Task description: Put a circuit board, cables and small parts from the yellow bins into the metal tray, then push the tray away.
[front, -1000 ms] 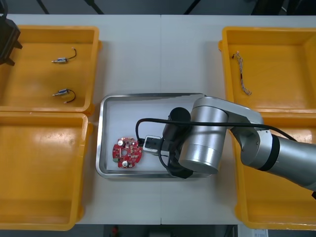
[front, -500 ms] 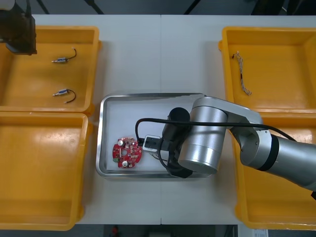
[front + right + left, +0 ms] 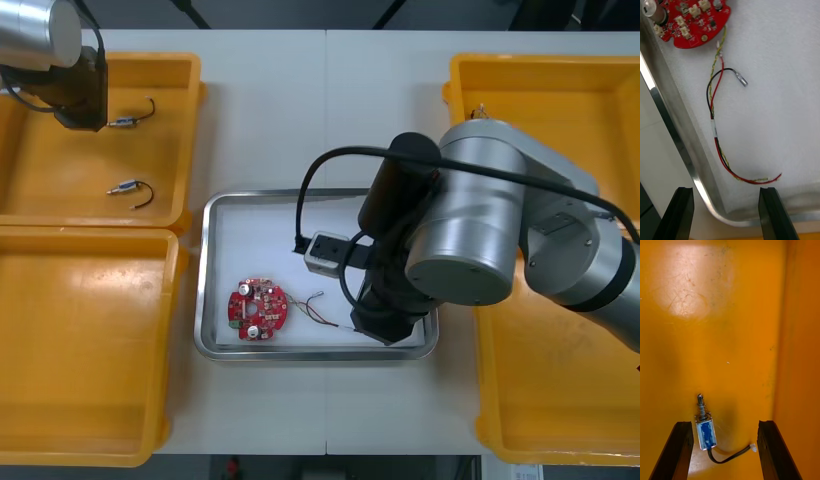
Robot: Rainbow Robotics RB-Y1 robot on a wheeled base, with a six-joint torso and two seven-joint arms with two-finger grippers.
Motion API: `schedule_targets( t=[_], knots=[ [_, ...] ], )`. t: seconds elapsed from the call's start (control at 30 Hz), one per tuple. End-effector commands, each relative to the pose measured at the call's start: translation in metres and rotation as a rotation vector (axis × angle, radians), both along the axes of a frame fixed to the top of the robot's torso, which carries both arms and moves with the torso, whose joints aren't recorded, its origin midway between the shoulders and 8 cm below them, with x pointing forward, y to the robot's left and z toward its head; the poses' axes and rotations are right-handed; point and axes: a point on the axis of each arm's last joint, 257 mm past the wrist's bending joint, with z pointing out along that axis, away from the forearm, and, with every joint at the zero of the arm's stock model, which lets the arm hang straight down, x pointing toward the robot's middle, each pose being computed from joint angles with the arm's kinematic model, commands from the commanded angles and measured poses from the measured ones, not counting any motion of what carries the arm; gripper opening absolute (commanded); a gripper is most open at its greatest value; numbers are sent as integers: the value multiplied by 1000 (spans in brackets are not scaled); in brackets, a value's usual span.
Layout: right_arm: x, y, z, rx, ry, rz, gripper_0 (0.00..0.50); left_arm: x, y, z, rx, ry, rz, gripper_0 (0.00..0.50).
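Now, your right end effector [image 3: 726,189] hangs with its fingers spread and nothing between them, low over the near right corner of the metal tray [image 3: 215,215]. Just ahead of those fingers the red and yellow cable [image 3: 715,123] lies loose on the tray's white floor. One end of it sits just beside a fingertip, and you cannot tell whether the two touch. From there the cable curves left toward the round red circuit board [image 3: 258,309], which lies flat in the near left part of the tray. The cable's other end reaches the board's edge, and partway along a black strand with a small metal tip branches off. Your right arm reaches in from the right and covers much of the tray's right half in the front view.

Your left end effector [image 3: 725,423] is spread as well and grips nothing, down inside the far left yellow bin [image 3: 190,130]. A small metal part [image 3: 705,433] with a blue body and a thin black lead lies on the bin floor between the fingers, close to one of them; whether it touches that finger cannot be told. A second small metal part [image 3: 128,187] lies nearer in the same bin, well apart from the end effector. Across the desk [image 3: 320,110], the far right yellow bin [image 3: 455,130] holds a twisted cable [image 3: 492,155]. The tray sits between the two pairs of bins.
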Motion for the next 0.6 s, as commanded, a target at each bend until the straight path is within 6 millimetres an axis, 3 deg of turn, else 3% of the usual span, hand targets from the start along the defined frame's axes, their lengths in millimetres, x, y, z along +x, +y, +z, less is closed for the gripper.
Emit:
schedule_targets(
  t=[0.03, 0.27, 0.6],
  knots=[
    [10, -29, 42, 32, -42, -152, 500, 13, -22, 22, 21, -29, -63, 500],
    [21, -75, 79, 111, -21, -431, 500, 16, -28, 6, 25, -42, -87, 500],
    [53, -128, 114, 245, 44, -811, 500, 15, -32, -13, 34, -37, -111, 500]
  ],
)
